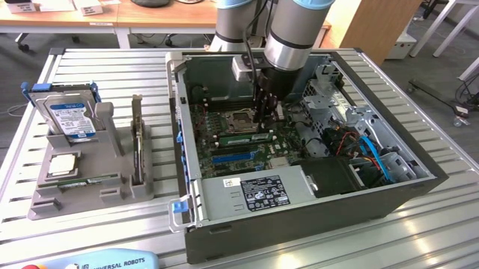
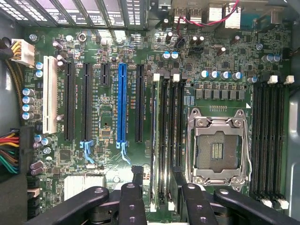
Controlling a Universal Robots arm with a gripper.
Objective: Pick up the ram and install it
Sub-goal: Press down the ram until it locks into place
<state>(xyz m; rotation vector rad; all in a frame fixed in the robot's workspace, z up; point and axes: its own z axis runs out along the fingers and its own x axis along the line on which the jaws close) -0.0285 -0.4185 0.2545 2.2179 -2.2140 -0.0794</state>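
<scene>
Gripper [image 2: 158, 173]: open, nothing held, poised low over the motherboard [image 1: 247, 148].
Ram [image 1: 241, 136]: seen standing in a slot at 6 o'clock of the processor socket [image 1: 238, 119], exterior view.
Progress: pick-up and insertion judged done; latch locking cannot be confirmed.

This was a robotics lab or engineering workshop. A slatted table of silver aluminium profiles [image 1: 105, 67] carried an opened dark grey metal computer tower [image 1: 299, 224], its green motherboard [image 2: 108, 122] laid bare. Beside it, a grey moulded plastic fixture tray [image 1: 82, 196] held a silver hard drive with a blue-and-white label [image 1: 71, 115] upright. A thick silver-and-grey robot arm [image 1: 295, 33] reached into the case. A pale blue handheld control pendant [image 1: 97, 261] (lettered "UNIVERSAL ROBOTS") lay at the table's near edge. Behind stood long light wooden desks [image 1: 150, 17] and a dark metal stand on castors [image 1: 432, 93].
</scene>
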